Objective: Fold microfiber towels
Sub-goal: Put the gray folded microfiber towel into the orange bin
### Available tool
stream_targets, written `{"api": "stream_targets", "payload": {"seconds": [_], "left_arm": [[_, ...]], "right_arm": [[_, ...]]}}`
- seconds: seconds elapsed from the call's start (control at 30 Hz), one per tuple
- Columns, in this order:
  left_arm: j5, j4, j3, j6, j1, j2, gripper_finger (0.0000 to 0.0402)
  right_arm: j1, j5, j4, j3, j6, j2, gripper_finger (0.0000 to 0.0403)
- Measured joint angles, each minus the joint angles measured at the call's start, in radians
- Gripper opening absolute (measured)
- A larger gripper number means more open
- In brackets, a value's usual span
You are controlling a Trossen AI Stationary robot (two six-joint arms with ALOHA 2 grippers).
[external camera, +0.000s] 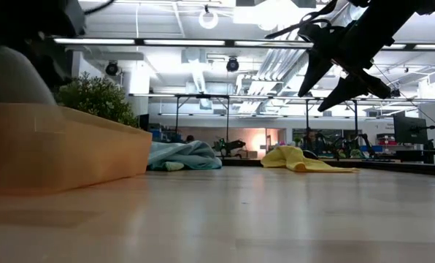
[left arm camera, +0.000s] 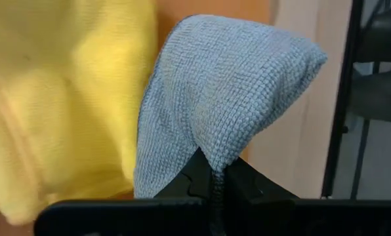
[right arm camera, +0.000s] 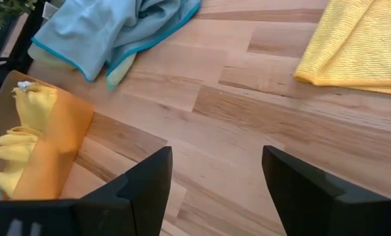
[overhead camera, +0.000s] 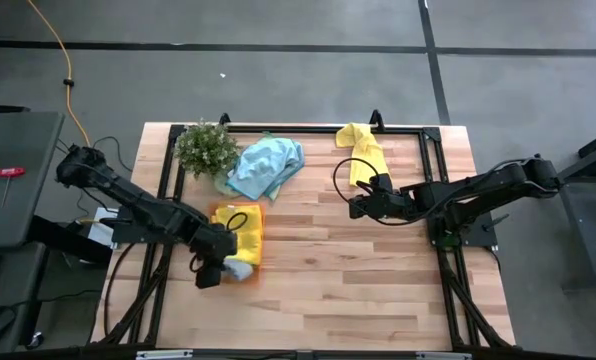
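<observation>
While the left gripper is pinching a grey towel over the orange tray, beside the yellow towel lying there, it should be lowering squarely before letting go. Right gripper is hovering with fingers apart above the bare desk.

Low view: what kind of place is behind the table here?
Probably a robotics lab or workshop: exposed ducts and strip lights on the ceiling, metal-framed rigs across the room, and a monitor at the far right. The floor is bare grey.
</observation>
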Motion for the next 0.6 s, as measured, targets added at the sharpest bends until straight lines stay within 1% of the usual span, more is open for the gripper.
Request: {"api": "stream_targets", "payload": {"seconds": [0.17, 0.23, 0.4, 0.5, 0.6], "left_arm": [[-0.005, -0.019, -0.003, 0.066, 0.080, 0.046, 0.0000], [-0.039, -0.045, -0.003, 0.081, 0.104, 0.058, 0.0000], [-0.173, -0.112, -0.002, 0.092, 0.132, 0.068, 0.0000], [-0.203, -0.151, -0.002, 0.100, 0.142, 0.060, 0.0000], [-0.200, -0.203, 0.037, 0.137, 0.143, 0.055, 0.0000]], "right_arm": [[0.000, 0.000, -0.001, 0.000, 0.002, 0.000, 0.0229], [0.000, 0.000, 0.001, 0.000, 0.004, 0.000, 0.0229], [0.000, -0.008, 0.001, 0.000, 0.005, 0.000, 0.0229], [0.000, -0.009, 0.001, 0.000, 0.005, 0.000, 0.0229], [0.000, -0.009, 0.000, 0.000, 0.005, 0.000, 0.0229]]}}
